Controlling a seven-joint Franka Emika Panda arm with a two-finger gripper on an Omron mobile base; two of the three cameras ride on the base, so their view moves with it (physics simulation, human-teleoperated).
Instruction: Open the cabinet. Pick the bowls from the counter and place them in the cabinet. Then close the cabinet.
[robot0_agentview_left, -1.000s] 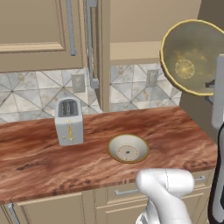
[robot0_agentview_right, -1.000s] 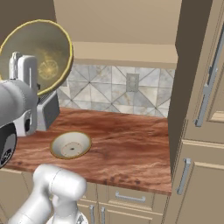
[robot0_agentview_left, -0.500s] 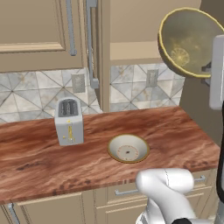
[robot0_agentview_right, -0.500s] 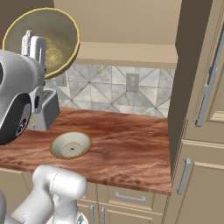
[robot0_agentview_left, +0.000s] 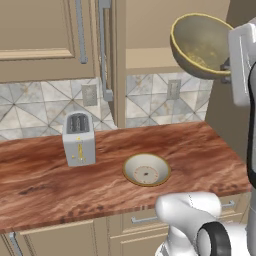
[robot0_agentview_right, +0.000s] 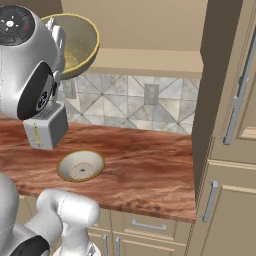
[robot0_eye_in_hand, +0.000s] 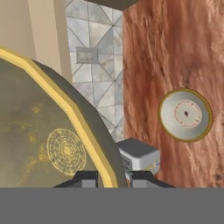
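Carrying deep bowl (robot0_agentview_left: 199, 44) pinched by its rim in the nearly closed claw (robot0_eye_in_hand: 113, 178), up by the open cabinet (robot0_agentview_left: 165, 30): level it, clear the shelf edge; shallow bowl (robot0_agentview_left: 146, 169) waits on desk (robot0_agentview_left: 45, 185).

even, shadowless rendered light

You see the deep bowl (robot0_agentview_left: 200, 45), olive-tan with a yellow rim, held high and tilted on its side before the open cabinet (robot0_agentview_left: 150, 30), its rim pinched between the jaws. The shallow bowl (robot0_agentview_left: 146, 169), cream inside with a centre mark, sits upright on the reddish-brown worktop (robot0_agentview_left: 45, 185).
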